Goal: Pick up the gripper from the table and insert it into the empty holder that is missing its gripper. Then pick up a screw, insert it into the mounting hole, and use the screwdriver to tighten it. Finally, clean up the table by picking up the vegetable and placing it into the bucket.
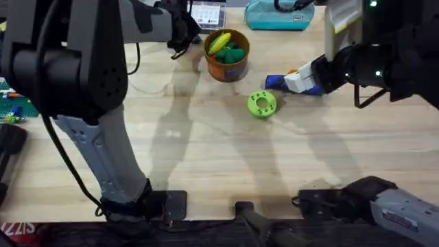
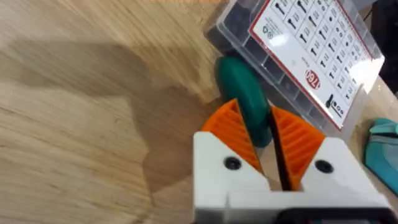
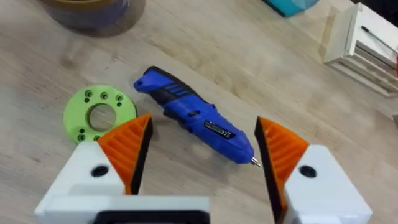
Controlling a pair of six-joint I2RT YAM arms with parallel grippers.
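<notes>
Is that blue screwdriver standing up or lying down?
Lying down. The screwdriver rests flat on the table, between the open right gripper fingers, beside the green disc.

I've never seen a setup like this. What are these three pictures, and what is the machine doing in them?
Two robot arms work at a wooden table. One picture looks down from above; the other two come from small cameras on each arm's wrist. The left gripper, with orange pads, is shut on a slim teal vegetable, next to a clear box of screws. The right gripper hangs with jaws open over a blue screwdriver lying on the table, beside a lime-green disc. From above you also see an orange bucket holding toy pieces.
</notes>
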